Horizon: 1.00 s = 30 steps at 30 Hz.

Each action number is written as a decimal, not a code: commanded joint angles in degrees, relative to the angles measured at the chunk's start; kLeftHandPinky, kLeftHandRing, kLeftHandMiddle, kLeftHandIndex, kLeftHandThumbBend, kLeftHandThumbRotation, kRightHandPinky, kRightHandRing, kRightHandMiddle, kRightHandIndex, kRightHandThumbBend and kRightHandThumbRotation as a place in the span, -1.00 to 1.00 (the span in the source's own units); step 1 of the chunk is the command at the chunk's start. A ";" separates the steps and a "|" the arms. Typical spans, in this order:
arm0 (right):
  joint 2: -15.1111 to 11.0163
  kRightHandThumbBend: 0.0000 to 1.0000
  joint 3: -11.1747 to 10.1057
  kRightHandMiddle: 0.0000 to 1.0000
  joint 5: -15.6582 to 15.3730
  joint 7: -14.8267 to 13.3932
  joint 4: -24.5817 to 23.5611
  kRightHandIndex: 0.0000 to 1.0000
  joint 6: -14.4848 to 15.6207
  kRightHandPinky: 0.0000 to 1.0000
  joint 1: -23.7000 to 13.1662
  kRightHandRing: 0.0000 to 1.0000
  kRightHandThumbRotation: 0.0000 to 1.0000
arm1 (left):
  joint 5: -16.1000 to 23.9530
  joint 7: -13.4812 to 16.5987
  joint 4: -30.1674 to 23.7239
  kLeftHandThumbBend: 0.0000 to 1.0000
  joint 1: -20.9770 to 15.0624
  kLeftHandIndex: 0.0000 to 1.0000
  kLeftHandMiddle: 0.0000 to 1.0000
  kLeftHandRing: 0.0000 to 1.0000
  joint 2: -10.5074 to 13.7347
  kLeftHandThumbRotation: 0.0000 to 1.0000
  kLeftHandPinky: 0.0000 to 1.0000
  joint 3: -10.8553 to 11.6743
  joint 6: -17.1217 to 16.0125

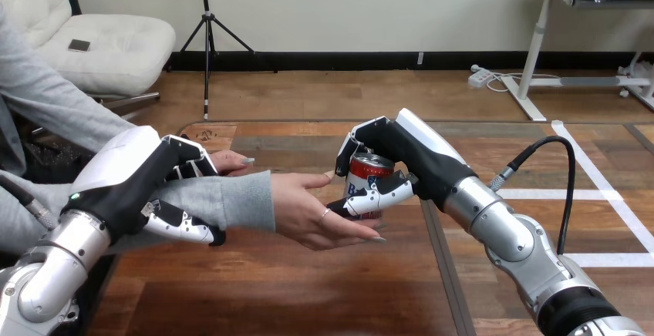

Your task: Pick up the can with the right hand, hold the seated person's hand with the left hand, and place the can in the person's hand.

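A red and white can [369, 174] stands upright in my right hand [401, 162], whose fingers and thumb curl round it. The can's base hangs just over the fingers of the person's hand [312, 209], which is held sideways, thumb up, over the table's middle. Whether the can touches that palm I cannot tell. My left hand [146, 178] is at the left, its fingers over the person's grey-sleeved forearm [224, 197] and its thumb under it, curled round the forearm near the wrist.
The wooden table [324, 297] stretches out below both arms. My right forearm [509, 236] comes in from the lower right, with a black cable arching above it. The person sits at the left side.
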 commanded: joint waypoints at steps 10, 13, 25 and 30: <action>1.14 0.54 0.04 -0.30 0.98 0.45 -3.99 -0.17 -1.98 -0.53 -5.27 -0.47 -1.00 | -1.75 -0.37 -3.14 0.73 -3.37 -0.09 -0.20 -0.34 0.53 -1.00 -0.43 1.85 0.07; 1.23 0.53 0.00 -0.25 1.14 0.81 -4.10 -0.16 -2.03 -0.47 -5.20 -0.41 -1.00 | -1.72 -0.43 -3.24 0.72 -3.34 -0.09 -0.19 -0.33 0.51 -1.00 -0.43 1.87 0.22; 1.65 0.54 0.04 -0.24 1.04 0.99 -4.81 -0.17 -2.97 -0.46 -4.80 -0.41 -1.00 | -1.52 0.11 -2.63 0.69 -3.43 -0.10 -0.18 -0.30 0.57 -1.00 -0.40 1.82 -0.47; 1.90 0.54 0.13 -0.25 1.04 0.95 -5.23 -0.17 -3.13 -0.49 -4.59 -0.44 -1.00 | -1.80 0.43 -1.73 0.67 -3.63 -0.11 -0.19 -0.31 0.65 -1.00 -0.40 1.78 -1.86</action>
